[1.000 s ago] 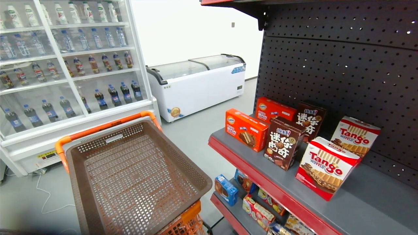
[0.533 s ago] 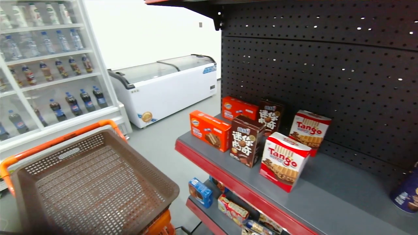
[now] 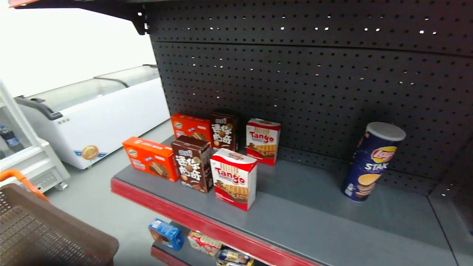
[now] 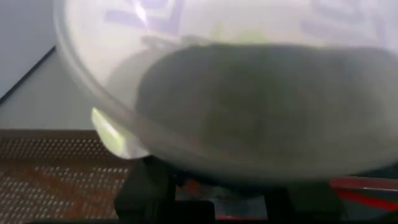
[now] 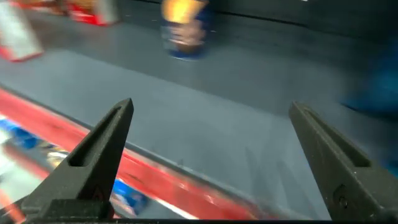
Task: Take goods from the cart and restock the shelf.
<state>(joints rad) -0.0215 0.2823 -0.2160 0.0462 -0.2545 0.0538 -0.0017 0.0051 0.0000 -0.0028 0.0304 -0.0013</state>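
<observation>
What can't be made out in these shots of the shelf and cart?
- Left wrist view: a pale rounded object close to the lens is blurred; what it is cannot be told.
- Head view: the cart basket is cut off at the corner; contents unknown.
- Head view: the lower-shelf packets are partly hidden by the red shelf edge.
- Right wrist view: the chip can is blurred and cut off by the frame edge.

From the head: looks forward and down onto the shelf (image 3: 317,221), with a corner of the cart (image 3: 44,236) at the left. From the right wrist: faces the same shelf and chip can (image 3: 369,166), close over the front edge. From the left wrist: sits right up against a pale round container (image 4: 249,93), with cart mesh beyond.
</observation>
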